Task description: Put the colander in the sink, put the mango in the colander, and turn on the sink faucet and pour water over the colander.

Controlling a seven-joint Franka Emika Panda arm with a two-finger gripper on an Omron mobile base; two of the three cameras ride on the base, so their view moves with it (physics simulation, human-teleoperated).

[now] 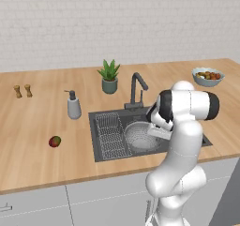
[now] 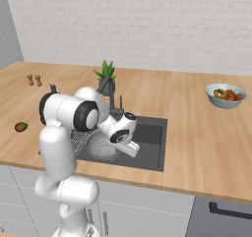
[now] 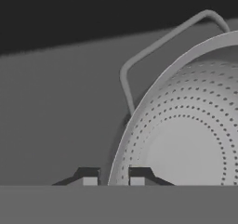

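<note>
My pincer straddles the colander rim, one tip either side; I can't tell if it's pinching. Colander sits in the sink right ahead. Mango lies well off on the counter. Risk: lifting away snags the rim, tipping the colander.

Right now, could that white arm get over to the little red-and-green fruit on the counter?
Probably yes. The mango lies alone on open counter left of the sink, nothing around it, though the gripper sits low at the colander rim.
</note>
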